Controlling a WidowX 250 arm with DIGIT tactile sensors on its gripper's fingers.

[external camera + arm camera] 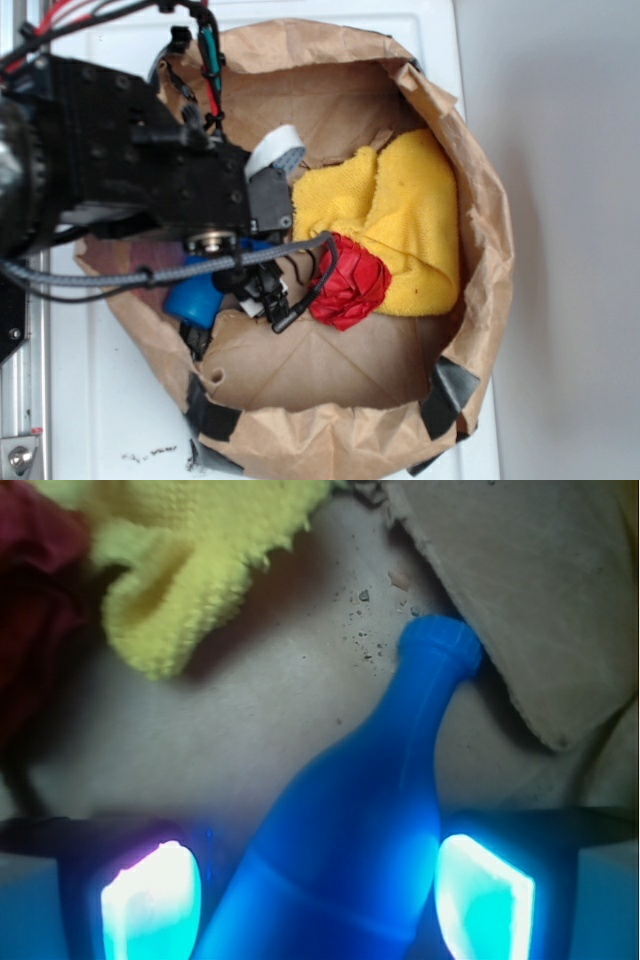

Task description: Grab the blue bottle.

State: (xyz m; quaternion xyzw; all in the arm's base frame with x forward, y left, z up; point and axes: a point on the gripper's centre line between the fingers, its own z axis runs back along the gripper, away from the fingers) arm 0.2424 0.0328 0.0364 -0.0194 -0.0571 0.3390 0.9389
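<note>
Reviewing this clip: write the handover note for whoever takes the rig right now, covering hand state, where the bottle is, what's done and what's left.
Hand: open, its two pads on either side of the body of the smooth bright blue plastic bottle, not yet closed on it.
The bottle lies on its side on the floor of the brown paper bag, mouth pointing away from the hand towards the bag wall.
The red wrinkly ball and yellow fluffy cloth sit off to one side, apart from the bottle.
Done: approach and alignment.
Left: close, lift.
</note>
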